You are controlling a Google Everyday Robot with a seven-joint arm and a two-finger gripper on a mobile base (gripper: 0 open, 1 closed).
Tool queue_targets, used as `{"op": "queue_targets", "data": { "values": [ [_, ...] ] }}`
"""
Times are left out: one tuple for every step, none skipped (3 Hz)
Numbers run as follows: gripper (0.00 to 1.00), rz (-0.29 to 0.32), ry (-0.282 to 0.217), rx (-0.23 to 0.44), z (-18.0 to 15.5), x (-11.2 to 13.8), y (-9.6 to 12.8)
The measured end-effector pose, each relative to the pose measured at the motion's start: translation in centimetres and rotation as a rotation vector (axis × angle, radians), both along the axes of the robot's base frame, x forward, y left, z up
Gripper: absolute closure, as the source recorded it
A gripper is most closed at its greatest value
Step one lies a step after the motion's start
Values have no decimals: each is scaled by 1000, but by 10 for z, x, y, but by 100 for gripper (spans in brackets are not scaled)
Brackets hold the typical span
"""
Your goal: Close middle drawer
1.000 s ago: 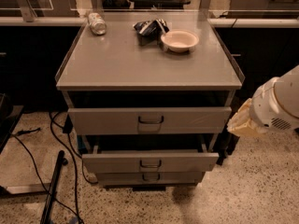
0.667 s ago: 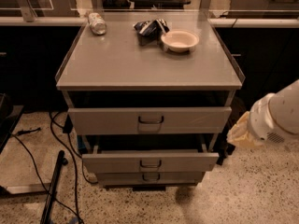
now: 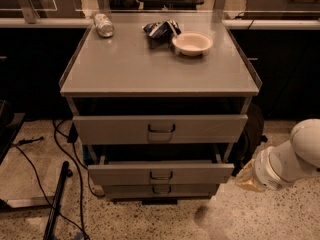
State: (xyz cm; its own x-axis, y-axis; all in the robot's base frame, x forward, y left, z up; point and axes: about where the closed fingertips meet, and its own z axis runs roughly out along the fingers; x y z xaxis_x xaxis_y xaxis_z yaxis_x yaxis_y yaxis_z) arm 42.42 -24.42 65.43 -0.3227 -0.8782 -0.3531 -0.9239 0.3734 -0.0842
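Three grey metal drawers [image 3: 115, 130] hang under the desk [image 3: 150, 66]; the low, wide middle drawer [image 3: 125, 174] juts out. My gripper [image 3: 248, 178] hovers just beside its right end; its grip I cannot tell.

One camera looks down, fairly near, at the cabinet [image 3: 160, 90] front, the claw [image 3: 248, 177] at lower right

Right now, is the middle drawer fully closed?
No, the middle drawer juts out beyond the bottom drawer, with the gripper beside its right end.

Matt metal middle drawer [image 3: 195, 173]; smooth claw [image 3: 248, 177] beside
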Motion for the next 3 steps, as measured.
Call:
{"op": "queue_targets", "data": {
  "values": [
    [100, 0, 0, 0, 0, 0, 0],
    [100, 32, -25, -9, -23, 8, -5],
    [100, 66, -87, -30, -75, 34, -12]
  ]
}}
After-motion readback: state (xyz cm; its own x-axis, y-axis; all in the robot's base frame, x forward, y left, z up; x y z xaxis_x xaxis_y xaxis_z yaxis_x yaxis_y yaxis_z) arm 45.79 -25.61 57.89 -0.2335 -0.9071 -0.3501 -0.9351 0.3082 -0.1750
